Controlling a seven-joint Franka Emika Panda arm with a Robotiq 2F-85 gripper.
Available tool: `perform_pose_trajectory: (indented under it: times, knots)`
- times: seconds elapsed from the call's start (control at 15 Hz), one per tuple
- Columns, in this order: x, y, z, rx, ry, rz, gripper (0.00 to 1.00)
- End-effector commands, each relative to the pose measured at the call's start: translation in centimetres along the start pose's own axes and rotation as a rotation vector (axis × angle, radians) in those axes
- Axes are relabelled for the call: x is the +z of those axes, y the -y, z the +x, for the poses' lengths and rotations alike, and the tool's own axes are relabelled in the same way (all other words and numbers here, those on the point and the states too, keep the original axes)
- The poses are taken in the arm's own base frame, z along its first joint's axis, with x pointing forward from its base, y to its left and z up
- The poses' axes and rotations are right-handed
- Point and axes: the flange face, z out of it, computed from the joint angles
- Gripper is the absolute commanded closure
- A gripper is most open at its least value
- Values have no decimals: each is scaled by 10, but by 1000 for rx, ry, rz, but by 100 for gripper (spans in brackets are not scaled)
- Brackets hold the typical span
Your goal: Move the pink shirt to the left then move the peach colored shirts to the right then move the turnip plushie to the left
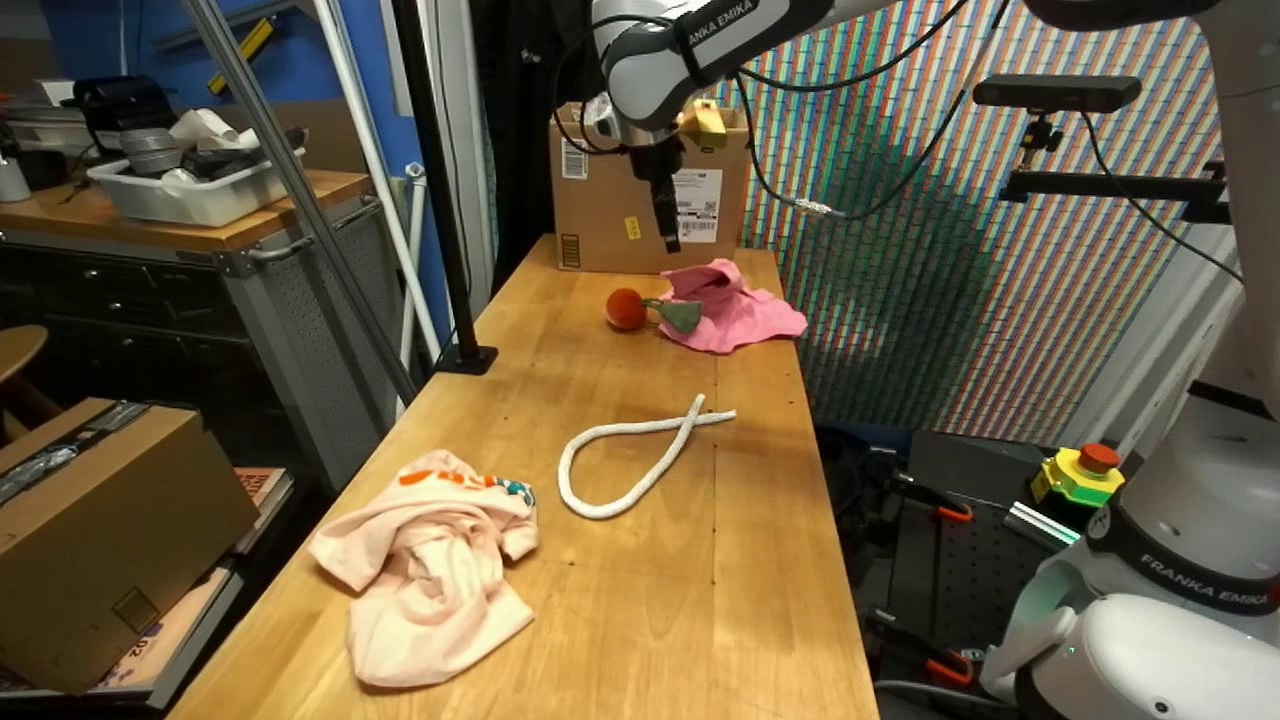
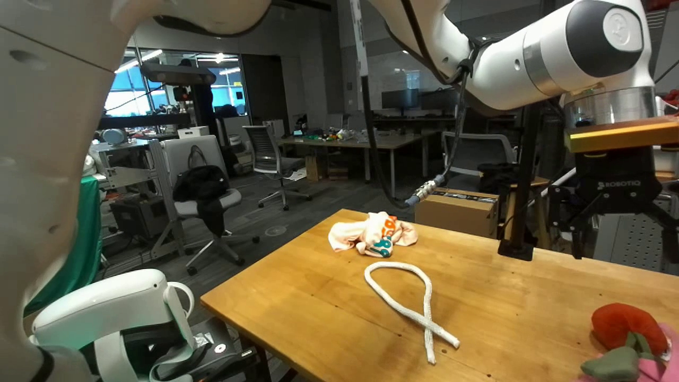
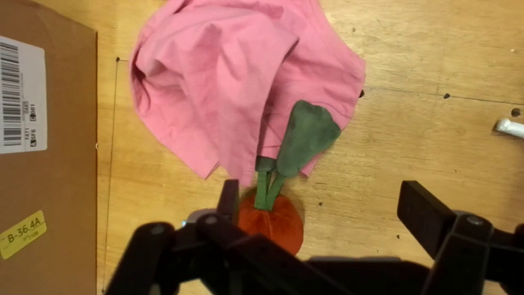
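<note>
Table [image 1: 650, 620], wooden, marked with small dark spots.
Cardboard box [image 1: 600, 215], standing at one end.
Pink shirt [image 3: 229, 82], crumpled, near the box.
Turnip plushie [image 3: 280, 219], red-orange, just beside; its green leafy tip rests on that shirt.
White rope [image 2: 426, 319], looped, ends crossed, between the shirts.
Peach shirt [image 1: 430, 580], crumpled, its lettering too rumpled for me to read.
Black post [image 1: 437, 180], footed at the long edge.
</note>
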Motion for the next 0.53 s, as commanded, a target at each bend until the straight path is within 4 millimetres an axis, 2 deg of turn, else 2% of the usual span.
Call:
perform_pose_trajectory:
  times: [0.0,0.47]
  knots:
    - [-1,-23,11,-53,-42,22,0]
    - [8,-48,17,-86,-156,100,0]
